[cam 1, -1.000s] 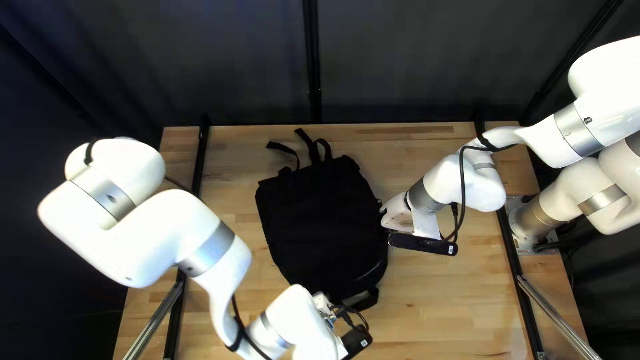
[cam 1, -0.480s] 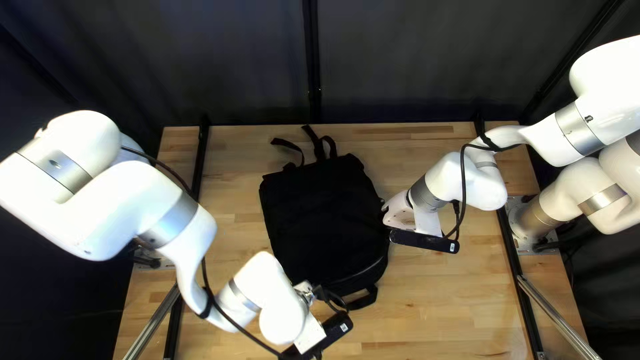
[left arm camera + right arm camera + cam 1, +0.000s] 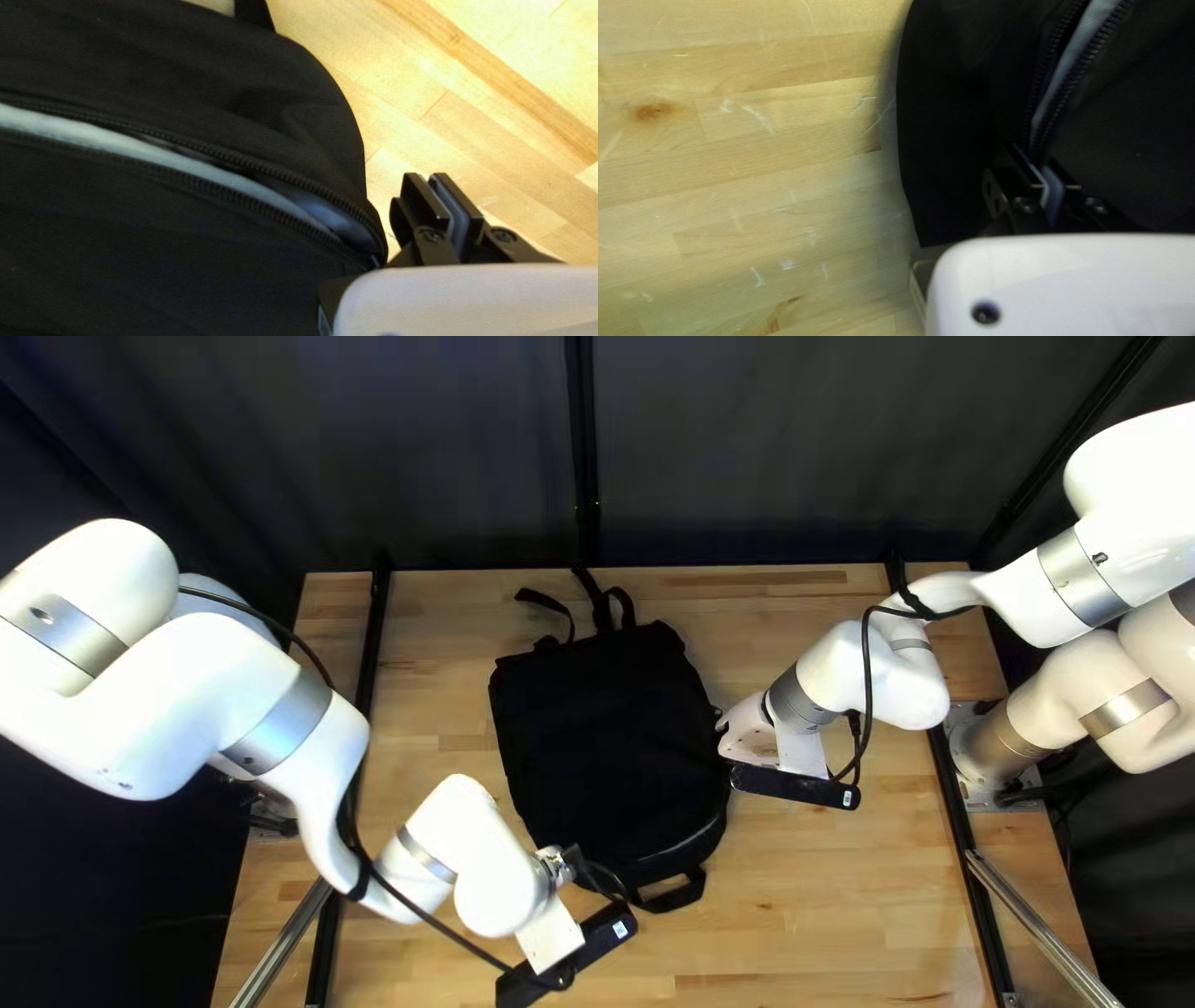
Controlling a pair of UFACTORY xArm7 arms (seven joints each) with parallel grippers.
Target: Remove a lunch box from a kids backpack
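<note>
No lunch box plainly in view, so presumably inside the black backpack (image 3: pixel 604 741). Laid flat around the middle of the worktop (image 3: pixel 797 933), with straps (image 3: pixel 604 606) toward the far edge and the curved zipper (image 3: pixel 274 172) toward the near edge, handy for reaching from both sides. Parted along its curve, with a pale blue strip (image 3: pixel 205 169) showing in the gap; impossible to tell whether lining or lunch box. At one end of the zipper, right tool (image 3: pixel 1033 159) closed on backpack fabric, apparently to anchor the bag against sliding. Beside the other end, just off the bag, left tool (image 3: pixel 425 179) closed on the zipper pull, perhaps to part the zipper further. Farther out, left arm (image 3: pixel 417 859) bent in from the left edge past the near-left corner, and right arm (image 3: pixel 859 678) reaching in from the right edge. Next, probably: draw the zipper pull further round with left tool and keep right tool clamped, lest the whole bag drag along or the lining snag.
</note>
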